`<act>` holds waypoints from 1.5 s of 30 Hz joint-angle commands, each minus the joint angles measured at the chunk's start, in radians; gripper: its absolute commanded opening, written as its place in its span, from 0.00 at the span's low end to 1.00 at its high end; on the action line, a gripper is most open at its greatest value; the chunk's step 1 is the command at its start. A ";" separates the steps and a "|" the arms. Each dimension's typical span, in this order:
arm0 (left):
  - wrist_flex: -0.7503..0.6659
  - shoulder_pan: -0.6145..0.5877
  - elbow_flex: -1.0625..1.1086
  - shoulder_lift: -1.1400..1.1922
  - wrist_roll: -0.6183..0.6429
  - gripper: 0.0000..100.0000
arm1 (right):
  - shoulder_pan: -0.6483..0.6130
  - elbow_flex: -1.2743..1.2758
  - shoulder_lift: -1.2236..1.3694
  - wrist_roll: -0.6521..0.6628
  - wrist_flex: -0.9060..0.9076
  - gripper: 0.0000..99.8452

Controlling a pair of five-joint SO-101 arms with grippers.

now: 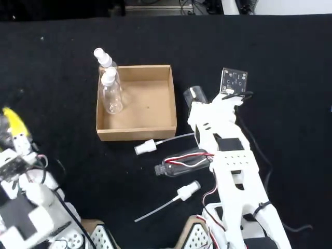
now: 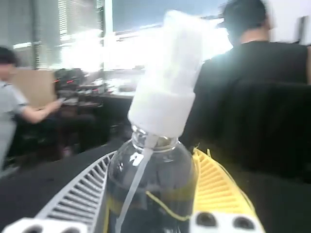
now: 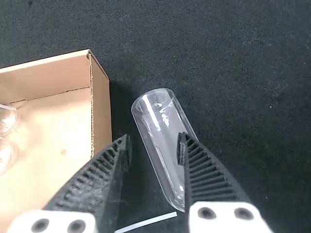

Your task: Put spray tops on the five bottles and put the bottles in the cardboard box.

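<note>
Overhead, a black counter (image 1: 290, 62) runs to both sides of the frame, with wide open cloth along the top and down the right side. A cardboard box (image 1: 168, 98) sits left of centre, open on top. Two capped bottles (image 1: 112, 98) stand touching in its upper left corner.

Just right of the box, the right end effector (image 3: 153, 141) is released, with its black fingers (image 3: 104, 179) spread either side of a clear bottle (image 3: 155, 111). That bottle lies uncapped on the counter, near the box's right wall.

Below the box lies a loose spray top (image 1: 146, 147), close to the front wall. Lower still, an uncapped bottle (image 1: 179, 165) lies partly under the right arm (image 1: 233, 171) and its wires. A second spray top (image 1: 188, 191) lies beneath that, its long tube pointing lower left.

At the lower left edge, the left end effector (image 2: 155, 160) is clenched on a held bottle (image 2: 150, 189) that wears a white cap (image 2: 165, 97).
</note>
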 commanded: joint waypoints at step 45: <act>1.258 0.797 0.044 -1.122 0.003 0.03 | -0.014 -0.002 -0.025 0.002 -0.028 0.13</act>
